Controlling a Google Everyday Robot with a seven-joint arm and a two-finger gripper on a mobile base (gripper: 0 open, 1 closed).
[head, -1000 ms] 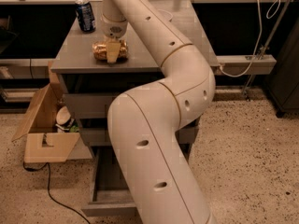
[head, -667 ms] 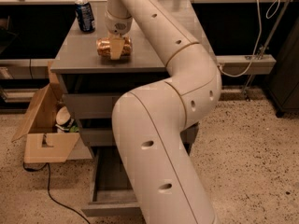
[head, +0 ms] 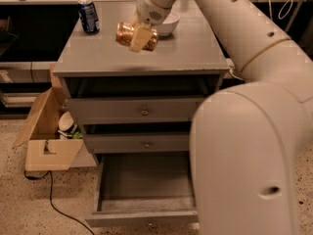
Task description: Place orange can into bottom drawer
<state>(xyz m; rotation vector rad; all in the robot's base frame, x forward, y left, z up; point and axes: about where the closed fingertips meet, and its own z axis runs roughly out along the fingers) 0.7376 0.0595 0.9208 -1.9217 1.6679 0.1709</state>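
- Orange can [head: 124, 33] gripped sideways by closed end effector [head: 138, 39], apparently lifted well off the bench [head: 195, 58].
- Carry it forward past the bench front edge, then lower it into the open bottom drawer [head: 146, 185].
- White bowl [head: 168, 21] just behind, blue can [head: 89, 16] well left; front path looks free.

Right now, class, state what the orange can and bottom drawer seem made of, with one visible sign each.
The orange can, held by the gripper above the cabinet top: likely metal, shiny crinkled reflections. The bottom drawer: probably painted wood, matte grey boards.
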